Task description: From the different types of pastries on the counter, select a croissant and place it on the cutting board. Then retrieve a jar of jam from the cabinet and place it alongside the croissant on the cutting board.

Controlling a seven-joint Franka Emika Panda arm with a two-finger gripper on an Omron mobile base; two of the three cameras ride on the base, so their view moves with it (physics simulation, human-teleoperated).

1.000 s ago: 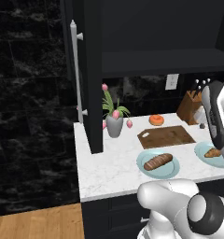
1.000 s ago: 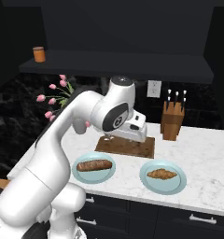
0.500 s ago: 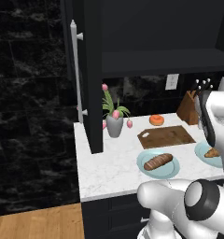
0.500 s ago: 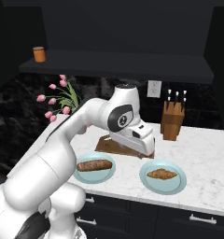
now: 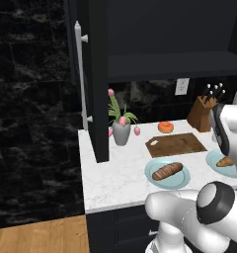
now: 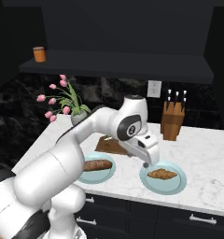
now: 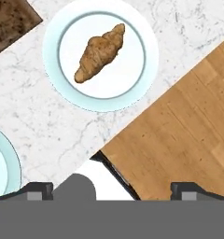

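The golden-tan croissant [image 7: 100, 53] lies on a pale-teal plate [image 7: 53, 79] near the counter's [image 6: 202, 154] front edge, also visible as croissant [image 6: 162, 174]. My gripper [image 6: 146, 162] hovers above the plate's left rim, open and holding nothing. In the hand view its fingertips [image 7: 39, 189] stand far apart, gripper [image 7: 113, 189]. The dark cutting board [image 5: 176, 144] lies bare behind the plates, its corner [image 7: 11, 21] in the hand view. The orange-red jar of jam [image 6: 38, 54] stands on the cabinet shelf. The black cabinet door [image 5: 93, 74] hangs open.
A long brown loaf [image 5: 167, 171] lies on a second plate [image 6: 107, 175] to the left. An orange doughnut [image 5: 165, 127], a vase of pink tulips [image 5: 121, 131] and a knife block [image 6: 172, 121] stand at the back. Wooden floor [image 7: 179, 116] lies beyond the counter's edge.
My hand has swung right and forward, from over the cutting board to above the croissant's plate. The jaws have stayed open.
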